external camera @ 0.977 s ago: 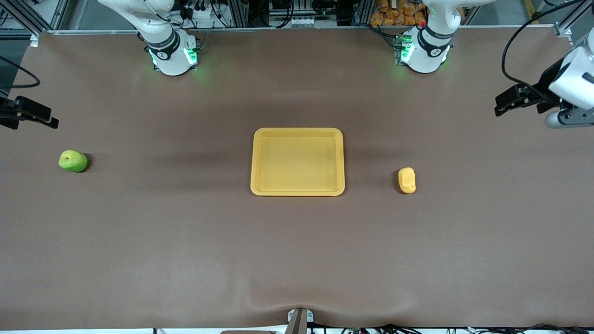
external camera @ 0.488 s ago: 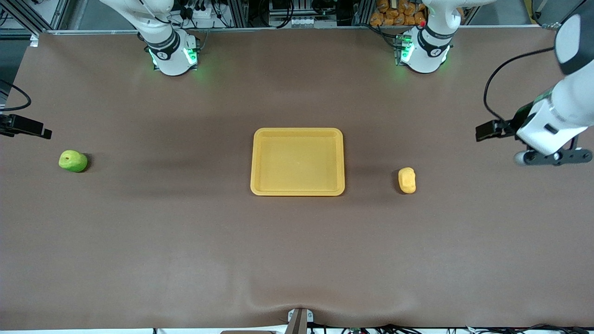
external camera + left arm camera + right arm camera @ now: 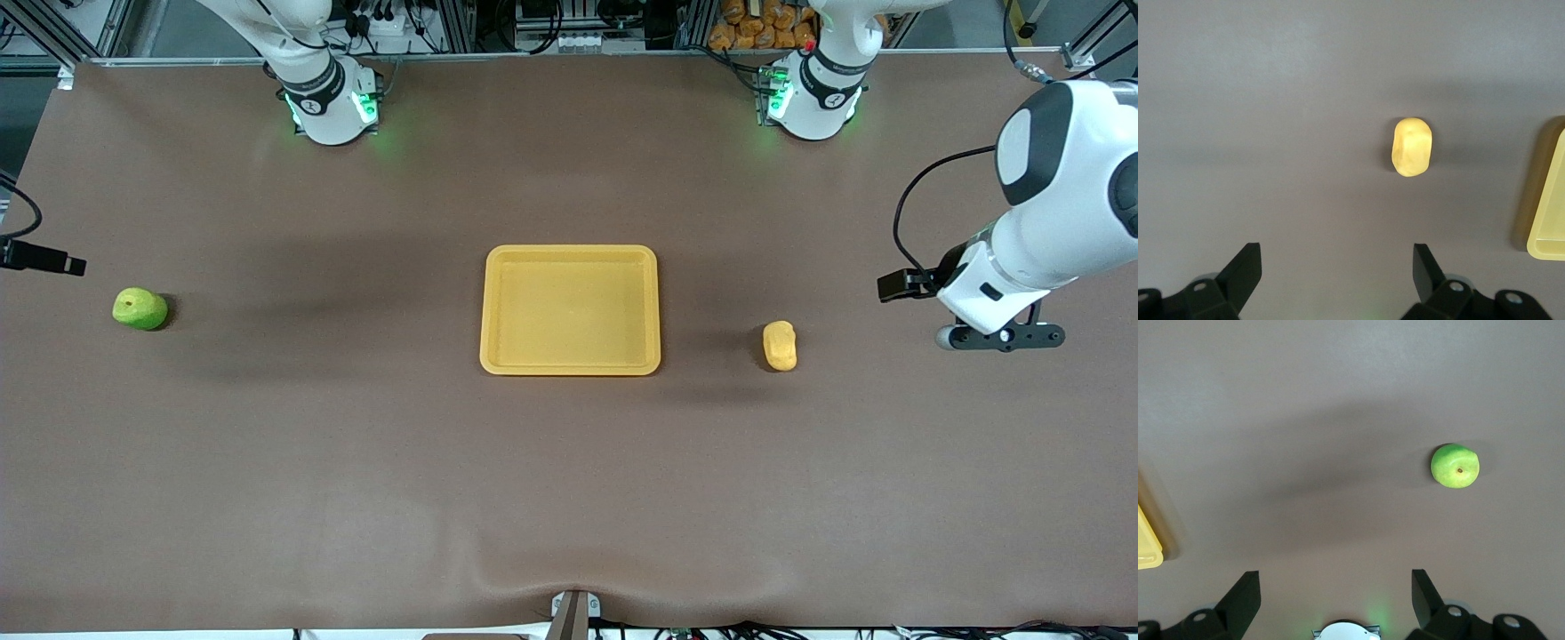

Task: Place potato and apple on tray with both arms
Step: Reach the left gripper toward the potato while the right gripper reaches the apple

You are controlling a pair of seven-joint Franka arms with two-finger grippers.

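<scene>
Left pincer [image 3: 1336, 270] gapes wide over bare table near potato [image 3: 1411, 147]; right pincer [image 3: 1335, 590] wide, tray [image 3: 1147, 547] mostly cut off.

Tray [image 3: 570, 366] mid-table, potato [image 3: 780, 346] toward the left arm's end, apple [image 3: 140, 309] toward the right arm's end.

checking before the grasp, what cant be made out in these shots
- Right gripper: front view's edge cuts it off; only open fingertips show in its wrist view.
- Left gripper: front view shows it small and side-on.
- Undersides of potato and apple: hidden against the table.
- Tray: wrist views crop it.
</scene>
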